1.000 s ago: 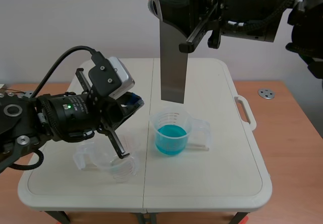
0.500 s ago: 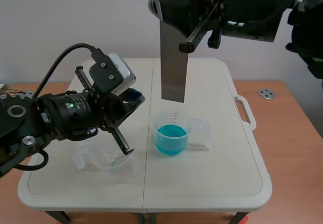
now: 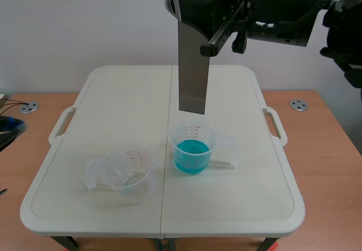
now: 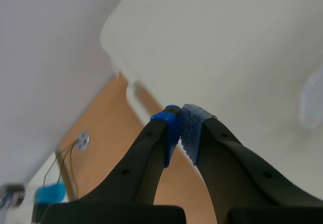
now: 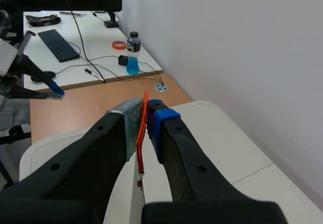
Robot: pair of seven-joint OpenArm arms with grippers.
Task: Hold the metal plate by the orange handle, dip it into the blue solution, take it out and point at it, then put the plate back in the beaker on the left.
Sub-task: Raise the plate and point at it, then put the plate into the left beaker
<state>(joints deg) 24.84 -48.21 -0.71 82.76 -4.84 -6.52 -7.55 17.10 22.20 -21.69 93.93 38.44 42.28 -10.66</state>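
The right gripper [image 5: 145, 117] is clenching the orange handle [image 5: 143, 133] between its pads. The plate [image 3: 192, 64] is hanging straight down below the jaws, with its lower edge above the blue beaker [image 3: 191, 149] and clear of it. The left gripper [image 4: 180, 129] is pinching together on nothing, and the table [image 4: 227, 42] is lying ahead of its jaws.

no legible text or labels

Right gripper [image 5: 146, 114] clamped on thin orange handle [image 5: 141, 148], seen edge-on; white table [image 5: 227, 143] below; keyboard [image 5: 59, 45] at gripper's 11 o'clock.
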